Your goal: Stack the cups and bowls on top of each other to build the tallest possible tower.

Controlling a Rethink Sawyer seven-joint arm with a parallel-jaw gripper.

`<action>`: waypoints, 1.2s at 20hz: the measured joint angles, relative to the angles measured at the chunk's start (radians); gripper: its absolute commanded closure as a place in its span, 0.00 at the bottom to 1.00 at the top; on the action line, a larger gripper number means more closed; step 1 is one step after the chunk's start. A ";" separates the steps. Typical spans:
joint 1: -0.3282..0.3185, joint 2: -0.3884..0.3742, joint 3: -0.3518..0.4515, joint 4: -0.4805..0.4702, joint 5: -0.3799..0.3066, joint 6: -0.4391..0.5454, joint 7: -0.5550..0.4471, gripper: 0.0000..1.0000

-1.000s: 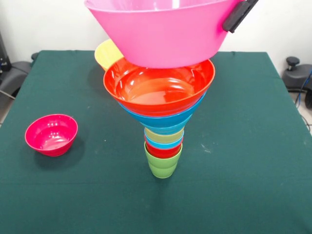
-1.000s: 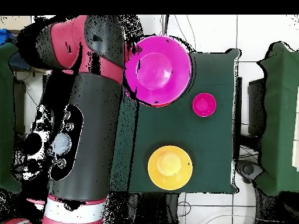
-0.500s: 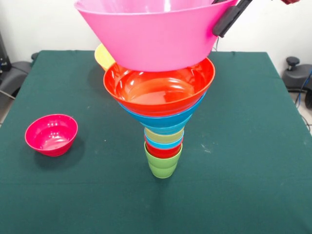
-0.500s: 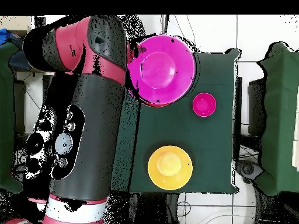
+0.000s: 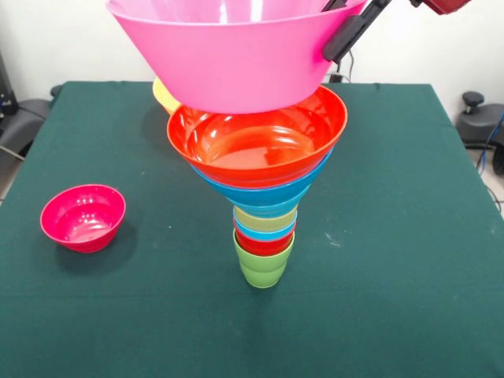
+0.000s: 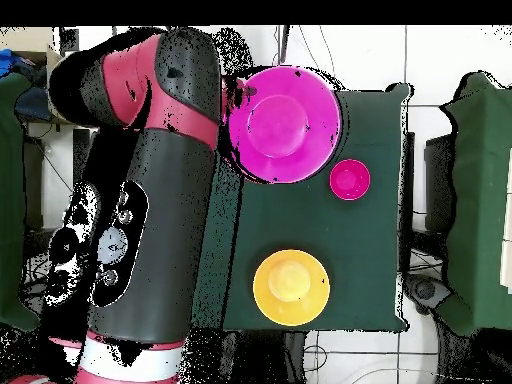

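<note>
Front view alone showed tower [image 5: 264, 201]: upright, vertical axis, lime cup at base, red-orange bowl [image 5: 257, 142] on top. Gripper [image 5: 346, 31] was clamped on pink bowl's [image 5: 224, 55] rim, bowl mouth-up just above tower. Overhead hid tower under pink bowl [image 6: 284, 124], showed yellow bowl [image 6: 290, 287] whole. Magenta bowl [image 5: 83, 217] sat apart.

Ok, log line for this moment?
gripper: shut on pink bowl rim | bowl: above tower | magenta bowl, yellow bowl: unstacked
</note>
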 measured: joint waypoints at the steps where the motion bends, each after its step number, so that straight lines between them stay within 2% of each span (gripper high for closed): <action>1: 0.001 0.000 0.000 0.002 -0.003 0.000 0.000 1.00; 24: 0.011 0.001 0.000 0.013 -0.013 -0.012 0.000 1.00</action>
